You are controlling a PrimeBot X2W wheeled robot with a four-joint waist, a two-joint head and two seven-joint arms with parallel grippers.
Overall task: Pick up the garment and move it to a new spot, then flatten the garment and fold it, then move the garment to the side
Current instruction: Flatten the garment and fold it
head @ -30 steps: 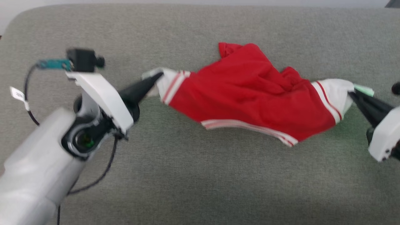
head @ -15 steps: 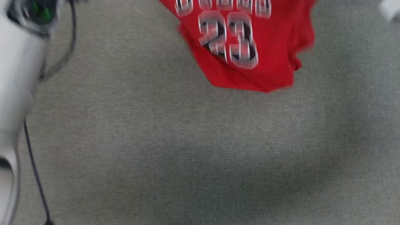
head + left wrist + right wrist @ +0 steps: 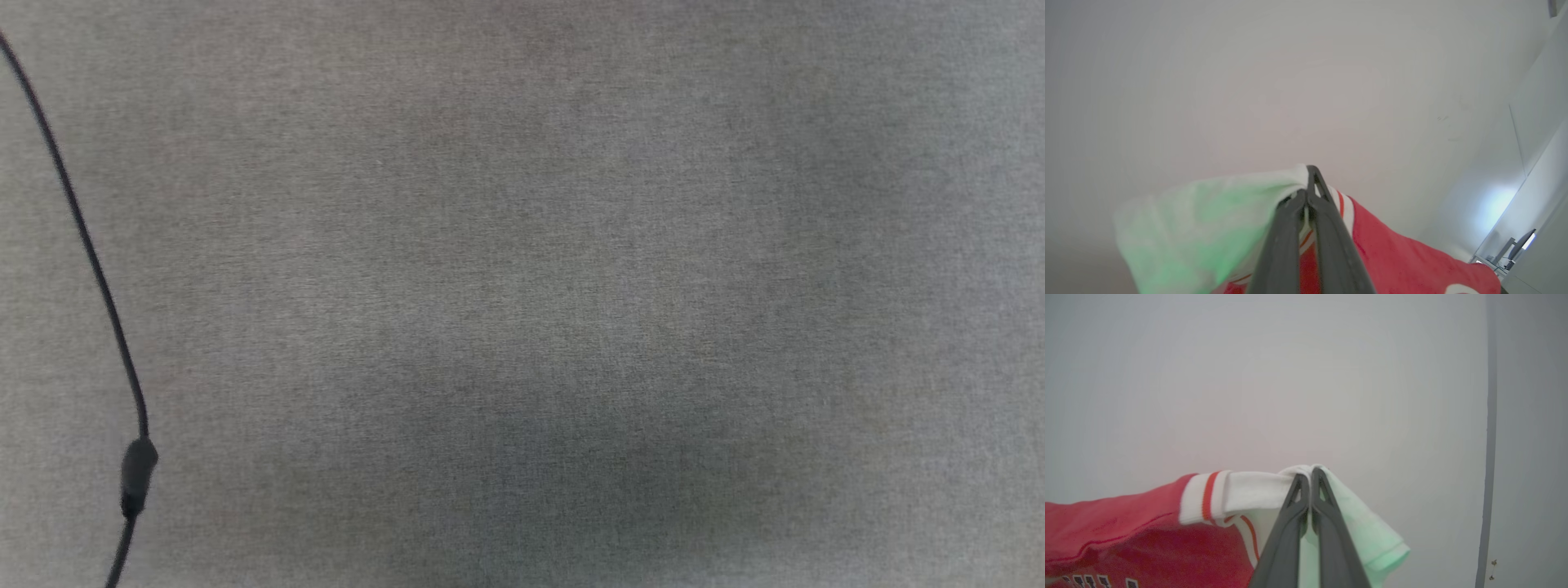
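Grey woven surface (image 3: 571,286), plain pale wall (image 3: 1290,375) with a grey vertical strip (image 3: 1491,416)

The jersey is showing soft matt cloth, the fingers (image 3: 1336,245) are showing smooth dark plastic, and the grey surface (image 3: 522,294) is showing rough woven cloth.

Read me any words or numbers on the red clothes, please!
No text reads in full.
On the garment, right wrist view: tops of white printed characters at the bottom edge, cut off, unreadable.
On the garment, left wrist view: a white printed patch, cut off, unreadable.
Grey surface: no text.
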